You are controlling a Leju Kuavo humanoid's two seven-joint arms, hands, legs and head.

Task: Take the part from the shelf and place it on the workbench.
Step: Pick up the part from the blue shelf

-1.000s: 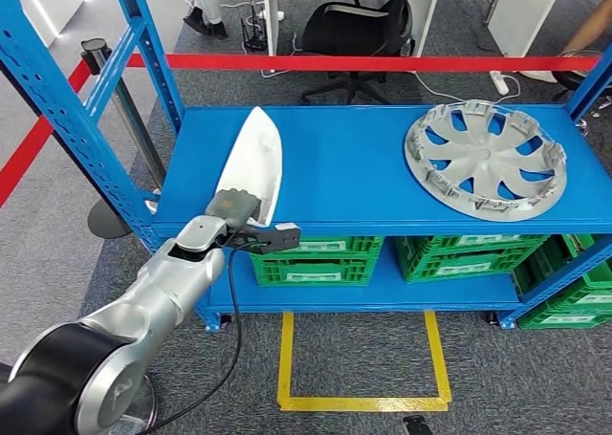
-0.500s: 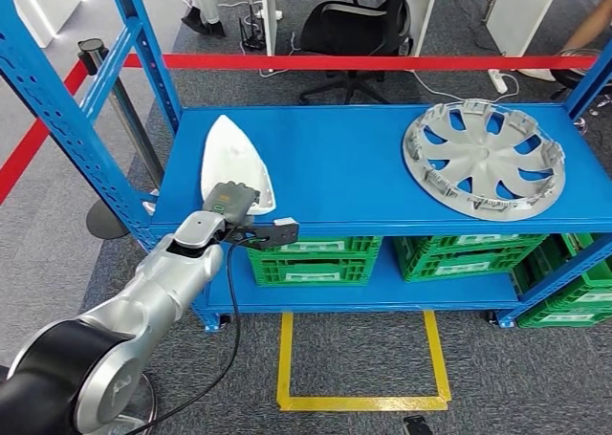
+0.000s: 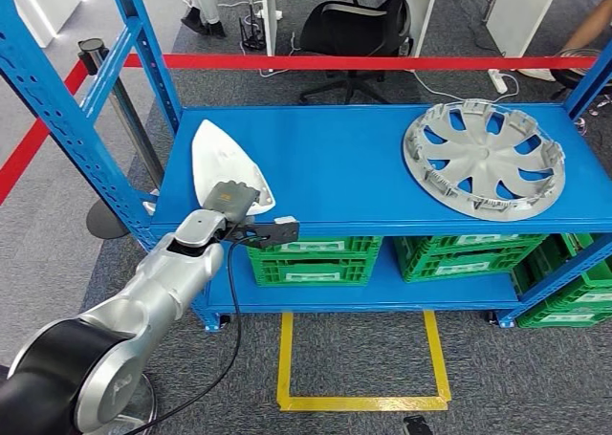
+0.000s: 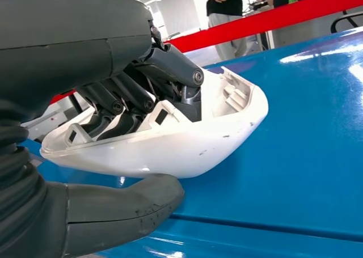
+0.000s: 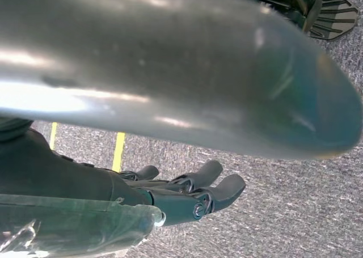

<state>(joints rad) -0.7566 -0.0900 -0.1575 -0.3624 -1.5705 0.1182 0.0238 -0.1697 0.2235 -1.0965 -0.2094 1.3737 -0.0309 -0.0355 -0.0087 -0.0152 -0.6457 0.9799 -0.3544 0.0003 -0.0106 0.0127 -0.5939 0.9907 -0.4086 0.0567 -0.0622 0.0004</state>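
Left hand [image 4: 141, 150] grips the white pointed plastic shell part [image 3: 224, 163] at the blue metal shelf's [image 3: 360, 167] front-left edge; its long axis runs toward eleven o'clock.

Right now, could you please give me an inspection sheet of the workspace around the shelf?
Surface: blue shelf, upper deck, glossy.
Job's things: white part at the deck's front left corner, hollow side up in the left wrist view.
Clutter: silver wheel cover lying flat at the right of the deck.
Hands: left hand grips the white part, fingers inside, thumb beneath; right hand hangs over carpet, holding nothing.
Cables: black cable trailing from the left wrist.
Surroundings: green crates on the lower deck, red barrier tape, office chair, yellow floor marking.
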